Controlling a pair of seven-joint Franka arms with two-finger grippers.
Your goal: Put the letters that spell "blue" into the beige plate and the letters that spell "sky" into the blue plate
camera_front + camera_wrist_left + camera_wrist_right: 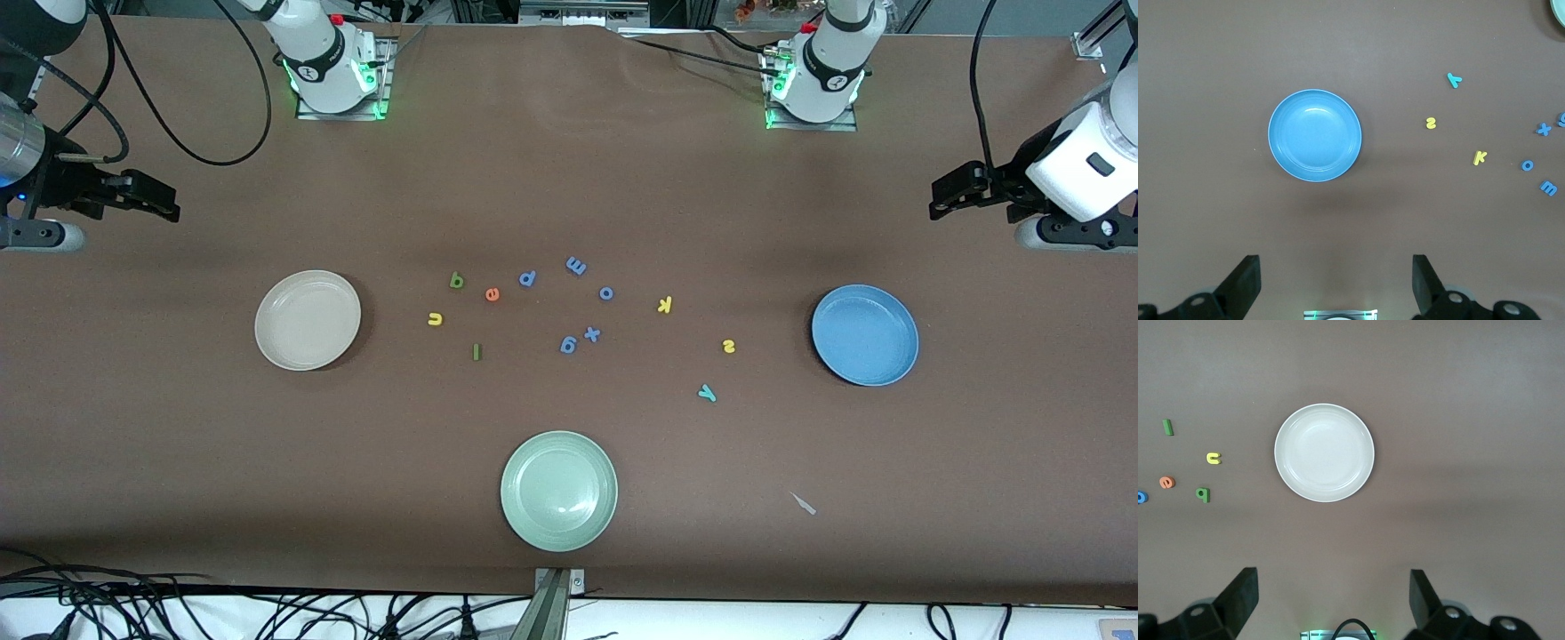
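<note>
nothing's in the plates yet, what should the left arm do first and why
Probably lower the open left pincer toward the small yellow foam letter s. It lies on the table nearest the round blue plate, which holds nothing, and stands clear of the other letters. The right pincer, also open, waits high off to the side of the round beige plate.

**Even overhead light, soft shadows, sharp views**

Light falls evenly from above on the matte brown table (569, 178), which shows no glare. The green plate (558, 491) carries a small white highlight, as does the blue plate (1315, 136). Soft shadows hug the beige plate (1324, 453). Green lamps glow at both arm bases. All three views are sharp, edges barely bent.
</note>
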